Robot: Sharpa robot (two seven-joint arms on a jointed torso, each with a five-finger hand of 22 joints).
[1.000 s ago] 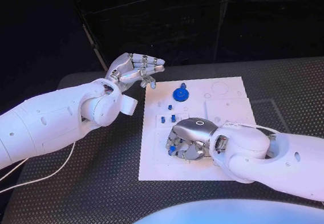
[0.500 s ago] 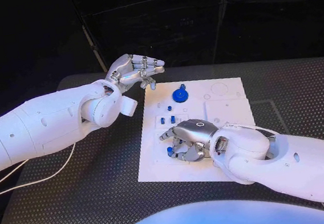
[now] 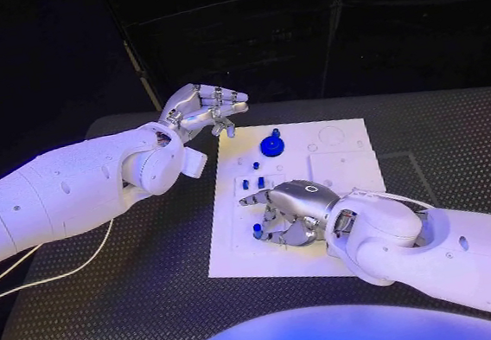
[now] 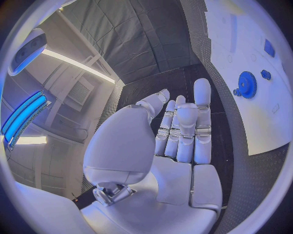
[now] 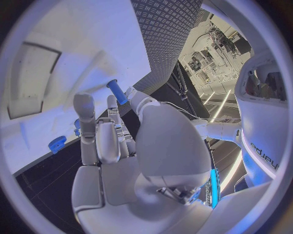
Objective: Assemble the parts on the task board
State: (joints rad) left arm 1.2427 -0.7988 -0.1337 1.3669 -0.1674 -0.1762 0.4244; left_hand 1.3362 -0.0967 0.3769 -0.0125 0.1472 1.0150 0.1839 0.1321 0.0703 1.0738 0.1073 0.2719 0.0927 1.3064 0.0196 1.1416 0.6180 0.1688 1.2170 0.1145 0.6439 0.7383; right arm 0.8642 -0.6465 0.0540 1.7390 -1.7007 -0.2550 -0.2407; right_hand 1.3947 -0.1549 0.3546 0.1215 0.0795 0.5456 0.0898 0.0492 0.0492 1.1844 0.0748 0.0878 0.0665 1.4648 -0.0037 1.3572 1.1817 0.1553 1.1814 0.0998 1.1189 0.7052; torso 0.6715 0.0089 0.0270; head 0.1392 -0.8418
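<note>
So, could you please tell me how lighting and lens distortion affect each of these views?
Head view: dim surroundings, bluish light, the task board stands out bright and its edges look straight. Left wrist view: fisheye bends the board's edge, and bright light strips glow behind the left hand. Right wrist view: fisheye again, with the right hand casting soft shadows on the board.

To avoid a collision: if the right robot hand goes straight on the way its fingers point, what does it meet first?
Probably the small blue pegs on the board, just ahead of the right robot hand; depth is unclear.
</note>
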